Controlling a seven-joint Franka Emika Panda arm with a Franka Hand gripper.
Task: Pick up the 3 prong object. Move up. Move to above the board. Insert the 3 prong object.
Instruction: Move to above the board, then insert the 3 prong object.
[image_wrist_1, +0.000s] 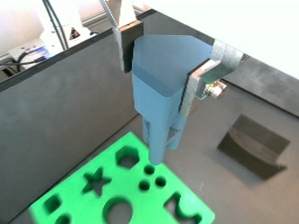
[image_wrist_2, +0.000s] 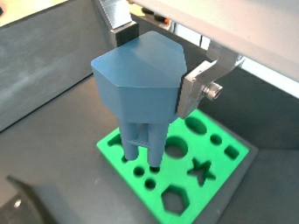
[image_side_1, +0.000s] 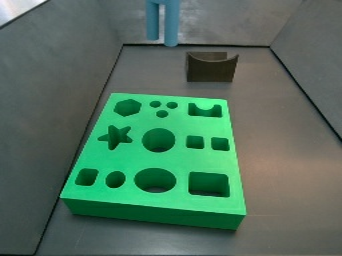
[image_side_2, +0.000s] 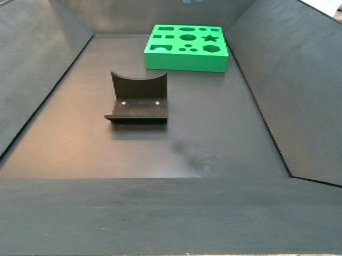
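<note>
My gripper (image_wrist_1: 163, 68) is shut on the wide head of the light blue 3 prong object (image_wrist_1: 158, 96), which also shows in a wrist view (image_wrist_2: 138, 87). The silver fingers (image_wrist_1: 198, 83) clamp its two sides. It hangs upright with the prongs pointing down, in the air above the green board (image_wrist_1: 197, 210). The prong tips are near the three small holes (image_wrist_1: 146, 179). In a side view only the lower prongs (image_side_1: 163, 22) show, high above the board (image_side_1: 134, 160); the gripper is out of frame there. Another side view shows the board (image_side_2: 187, 66) but neither gripper nor piece.
The dark fixture (image_side_1: 210, 65) with a curved notch stands on the floor beyond the board's far edge, and it also shows in a side view (image_side_2: 138, 98). Sloping dark walls (image_side_1: 54, 110) enclose the floor on all sides.
</note>
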